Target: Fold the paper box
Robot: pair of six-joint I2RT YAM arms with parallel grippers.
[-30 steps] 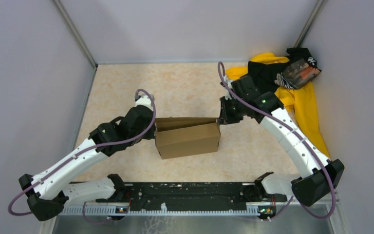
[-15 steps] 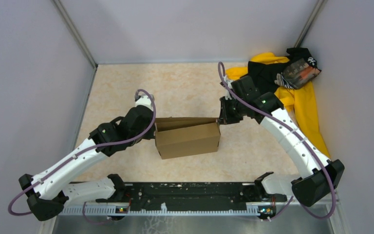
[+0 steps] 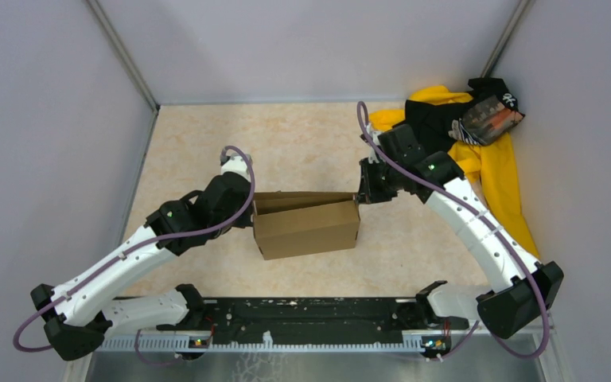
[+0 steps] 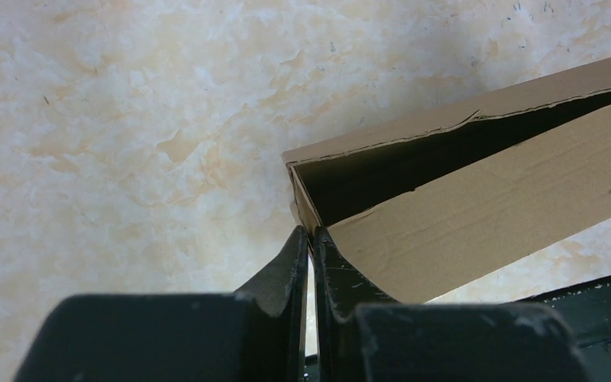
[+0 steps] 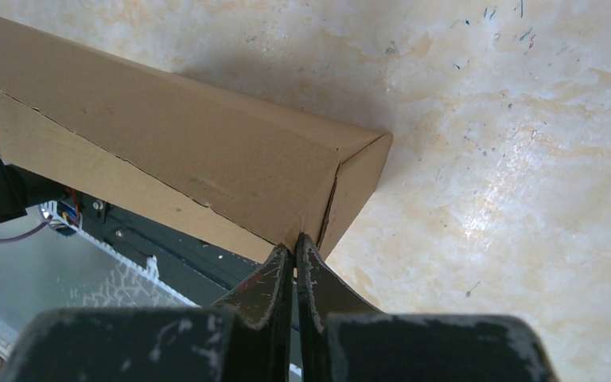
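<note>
Both sets of jaws are closed down to a sliver. The left gripper (image 4: 310, 241) has the thin left end wall of the box (image 3: 306, 227) nipped between its fingers at the near corner. The right gripper (image 5: 293, 247) is pinched the same way on the corner seam at the right end. So the box is held at both ends, sitting mid-table between the arms, walls up and open on top with a dark gap showing inside

What's just changed? Honestly nothing I can spot. Compared with a second ago the box is in the same place with the same shape, both arms are in the same pose, and the cloth pile (image 3: 489, 159) in the far right corner hasn't budged. My read is it's a hold, maybe setting the end creases. The fold isn't finished, since the top is still open
</note>
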